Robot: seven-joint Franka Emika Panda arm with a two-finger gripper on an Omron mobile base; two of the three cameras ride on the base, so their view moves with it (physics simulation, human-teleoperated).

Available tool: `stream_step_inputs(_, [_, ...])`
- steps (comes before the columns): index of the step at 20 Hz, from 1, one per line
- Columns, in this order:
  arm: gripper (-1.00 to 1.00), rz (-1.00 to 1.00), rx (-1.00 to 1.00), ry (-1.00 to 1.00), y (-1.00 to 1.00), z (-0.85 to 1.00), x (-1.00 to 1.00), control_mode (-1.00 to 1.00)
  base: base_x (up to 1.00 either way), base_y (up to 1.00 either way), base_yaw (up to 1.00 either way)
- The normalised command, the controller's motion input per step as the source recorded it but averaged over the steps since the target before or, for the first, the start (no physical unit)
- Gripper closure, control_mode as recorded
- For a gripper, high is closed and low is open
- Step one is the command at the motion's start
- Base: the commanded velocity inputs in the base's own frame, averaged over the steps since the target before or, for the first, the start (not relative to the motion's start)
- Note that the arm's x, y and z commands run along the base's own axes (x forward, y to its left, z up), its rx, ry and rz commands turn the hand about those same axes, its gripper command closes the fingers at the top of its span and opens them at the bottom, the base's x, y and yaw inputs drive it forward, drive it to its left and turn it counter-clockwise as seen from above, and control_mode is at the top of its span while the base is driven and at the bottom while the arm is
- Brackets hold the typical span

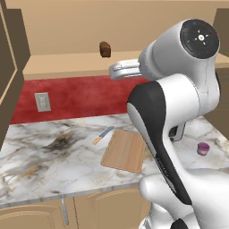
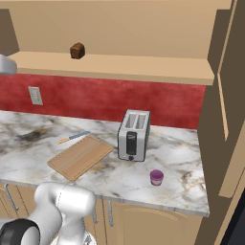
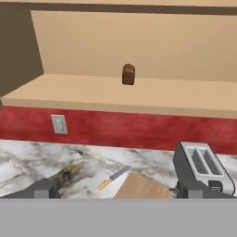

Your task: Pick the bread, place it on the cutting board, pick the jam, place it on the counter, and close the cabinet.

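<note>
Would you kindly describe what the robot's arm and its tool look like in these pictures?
The arm is glossy white, built of rounded segments with black bands at the joints. One joint carries a round dark cap with small white and coloured marks. The tool ends in two small dark grey, blocky fingertips. No cables show.

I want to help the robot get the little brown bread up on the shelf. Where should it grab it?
Probably across the bread's two flat sides, coming straight in from the front. It stands upright, alone on the open cabinet shelf, with its rounded top up and space on both sides for the open jaws.
</note>
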Motion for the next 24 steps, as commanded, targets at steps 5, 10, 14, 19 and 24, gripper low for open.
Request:
stream_step_inputs(5, [-1.0, 0.0, 0.0, 0.0, 0.01, 0.0, 0.29, -1.0, 0.0, 0.0, 0.0])
stream_step_inputs(10, [-1.0, 0.0, 0.0, 0.0, 0.02, 0.0, 0.3, -1.0, 0.0, 0.0, 0.0])
stream_step_inputs(14, [-1.0, 0.0, 0.0, 0.0, 0.02, 0.0, 0.28, -1.0, 0.0, 0.0, 0.0])
stream_step_inputs(19, [-1.0, 0.0, 0.0, 0.0, 0.01, 0.0, 0.32, -1.0, 0.0, 0.0, 0.0])
stream_step_inputs(24, [-1.0, 0.0, 0.0, 0.0, 0.0, 0.0, 0.37, -1.0, 0.0, 0.0, 0.0])
